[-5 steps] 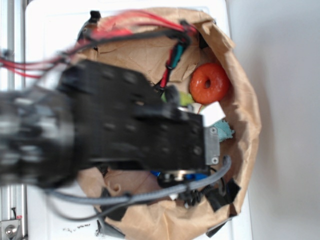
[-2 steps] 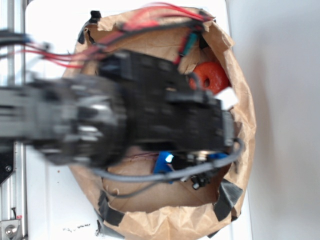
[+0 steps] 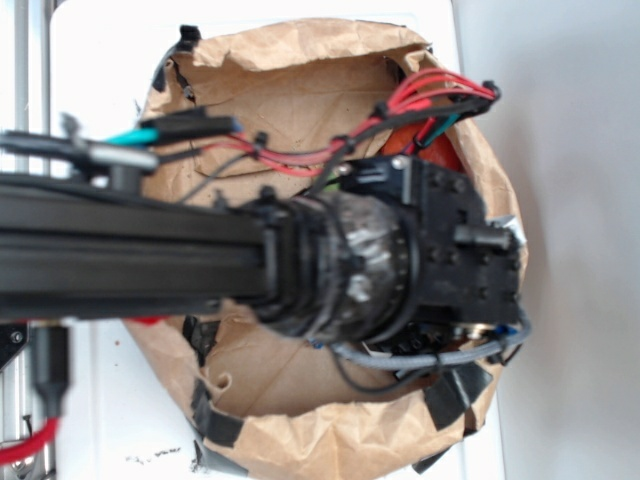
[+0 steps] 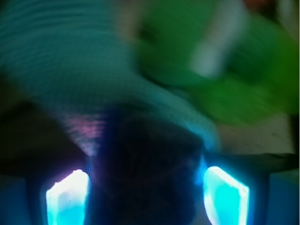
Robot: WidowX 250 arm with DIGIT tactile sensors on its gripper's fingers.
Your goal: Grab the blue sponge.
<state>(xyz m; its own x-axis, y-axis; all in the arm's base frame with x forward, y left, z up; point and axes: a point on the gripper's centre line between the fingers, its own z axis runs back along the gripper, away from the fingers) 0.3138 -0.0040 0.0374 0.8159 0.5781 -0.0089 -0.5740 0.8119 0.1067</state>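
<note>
The wrist view is blurred and very close. A dark royal-blue mass, the blue sponge (image 4: 145, 159), fills the space between my two fingertips. The fingers (image 4: 68, 197) glow cyan at the bottom left and bottom right, and my gripper (image 4: 146, 197) stands open with its jaws wide apart, one on each side of the sponge. Whether the pads touch it is unclear. In the exterior view the arm's wrist (image 3: 440, 250) hangs low over the right side of the brown paper bag (image 3: 300, 70) and hides the fingers and the sponge.
A pale teal rag (image 4: 70, 56) lies just beyond the sponge at upper left, and a green plush toy (image 4: 225, 79) at upper right. An orange ring (image 3: 443, 155) peeks out behind the wrist cables. The bag's crumpled walls surround everything.
The arm has swung to the right across the bag and dropped over its right side. It now covers part of the ring, and the rag and sponge that showed before.
</note>
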